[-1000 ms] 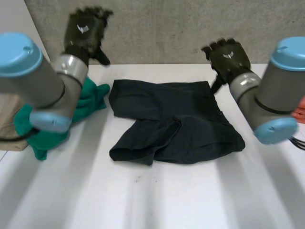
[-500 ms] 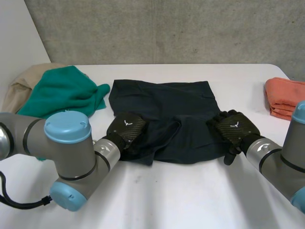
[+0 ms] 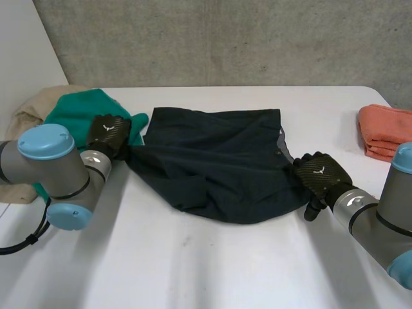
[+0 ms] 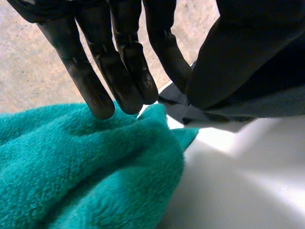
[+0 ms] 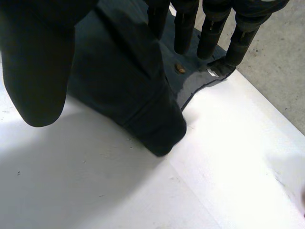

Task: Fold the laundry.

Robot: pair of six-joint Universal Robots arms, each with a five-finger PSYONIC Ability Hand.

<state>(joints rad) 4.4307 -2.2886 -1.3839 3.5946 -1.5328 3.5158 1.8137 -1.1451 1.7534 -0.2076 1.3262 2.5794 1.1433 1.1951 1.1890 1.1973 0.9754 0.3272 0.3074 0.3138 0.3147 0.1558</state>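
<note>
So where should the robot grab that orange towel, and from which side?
Probably its near edge, coming from the middle of the table. The orange towel lies folded flat by the right edge, and its layers seem to show along that near side, so fingers pinching there could catch them together. The right hand is closest, but it grips the dark shorts.

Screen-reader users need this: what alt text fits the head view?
Dark shorts lie on a white table, the left hand gripping their left edge beside a green towel, the right hand on their right edge. An orange cloth sits far right.
</note>
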